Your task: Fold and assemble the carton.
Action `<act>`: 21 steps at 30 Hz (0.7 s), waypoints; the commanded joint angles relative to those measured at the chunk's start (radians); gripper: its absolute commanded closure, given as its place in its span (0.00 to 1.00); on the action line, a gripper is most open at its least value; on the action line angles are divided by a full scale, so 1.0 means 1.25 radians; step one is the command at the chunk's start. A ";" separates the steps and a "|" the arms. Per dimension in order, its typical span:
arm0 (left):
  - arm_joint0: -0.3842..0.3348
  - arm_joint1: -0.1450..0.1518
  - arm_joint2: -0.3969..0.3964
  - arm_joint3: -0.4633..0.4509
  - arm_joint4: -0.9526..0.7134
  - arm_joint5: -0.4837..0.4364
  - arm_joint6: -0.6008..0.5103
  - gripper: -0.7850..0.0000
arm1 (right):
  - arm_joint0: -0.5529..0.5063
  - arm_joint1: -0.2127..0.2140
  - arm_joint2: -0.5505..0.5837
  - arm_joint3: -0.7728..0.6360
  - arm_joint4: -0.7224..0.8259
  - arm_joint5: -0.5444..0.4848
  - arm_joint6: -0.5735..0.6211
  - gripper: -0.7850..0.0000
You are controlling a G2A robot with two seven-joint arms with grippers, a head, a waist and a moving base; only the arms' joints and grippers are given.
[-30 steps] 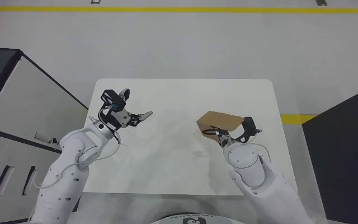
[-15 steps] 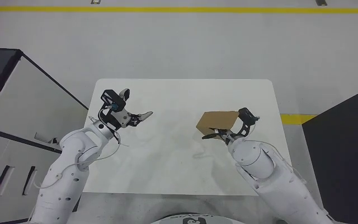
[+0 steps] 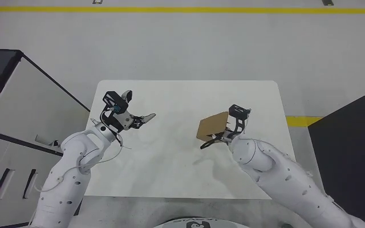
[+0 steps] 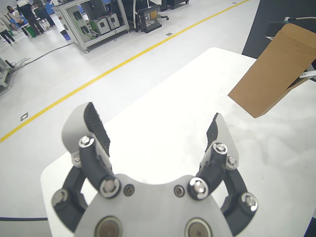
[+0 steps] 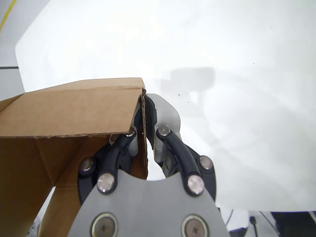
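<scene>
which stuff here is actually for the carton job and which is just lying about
For the job:
- carton, tilted, one wall clamped
- right gripper, shut on that wall
- left gripper, open and empty, apart from the carton

Just around:
- table, the work surface only
- yellow floor line
- dark cabinet beside the table

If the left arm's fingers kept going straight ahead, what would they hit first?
Probably nothing near: they point level, out over the table's far edge, with the carton well off to the right; depth is unclear.
</scene>
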 commanded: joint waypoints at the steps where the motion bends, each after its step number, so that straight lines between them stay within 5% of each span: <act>1: 0.000 0.000 0.000 0.000 0.000 0.000 0.000 0.00 | 0.035 0.005 -0.037 0.008 -0.068 0.001 0.086 1.00; 6: 0.000 0.000 0.000 0.000 0.000 0.000 0.000 0.00 | 0.094 0.010 -0.106 0.053 -0.133 -0.038 0.154 1.00; 21: 0.000 0.000 0.000 0.000 0.000 0.000 0.000 0.00 | 0.092 -0.002 -0.145 0.079 -0.145 -0.021 0.099 1.00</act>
